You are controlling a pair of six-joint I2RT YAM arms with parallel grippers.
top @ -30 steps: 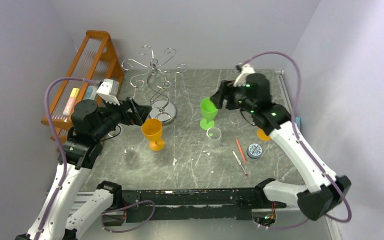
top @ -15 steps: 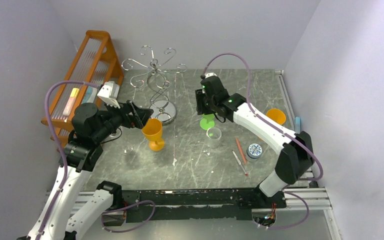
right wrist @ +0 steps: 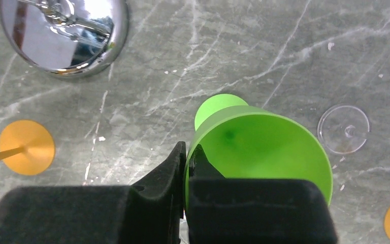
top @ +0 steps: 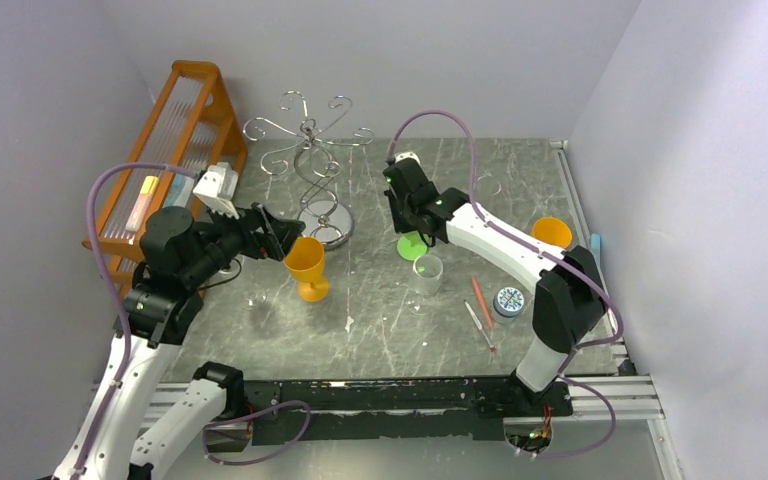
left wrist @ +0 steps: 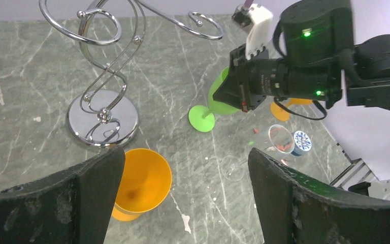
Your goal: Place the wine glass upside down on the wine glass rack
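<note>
- Nearest the arm bases, the left gripper (top: 278,232) is hanging with its jaws spread wide and holding nothing. It is sitting just beside the orange wine glass (top: 305,265), which is standing upright on the table (top: 380,325).
- A little farther out, a clear cup (top: 427,268) is standing just in front of the green wine glass (right wrist: 259,147).
- The right gripper (right wrist: 188,155) is pinching the green glass's rim, one finger inside the bowl and one outside. The glass is leaning, and I cannot tell whether its foot is leaving the table.
- That rim pinch is looking shallow to me, so the lift is calling for a slow, straight rise. The glass should be clearing the cup before the wrist starts turning it over.
- Farther back and to the left, the wine glass rack (top: 310,160) is standing on its round mirrored base, curled arms at the top.
- The inverted glass probably needs to be entering a hook from its open end, at hook height, so the stem is sliding in and the foot is settling onto the wire. A knock looks likely to tip the slender stand.
- Farthest left, the orange wooden rack (top: 175,130) is playing no part.
</note>
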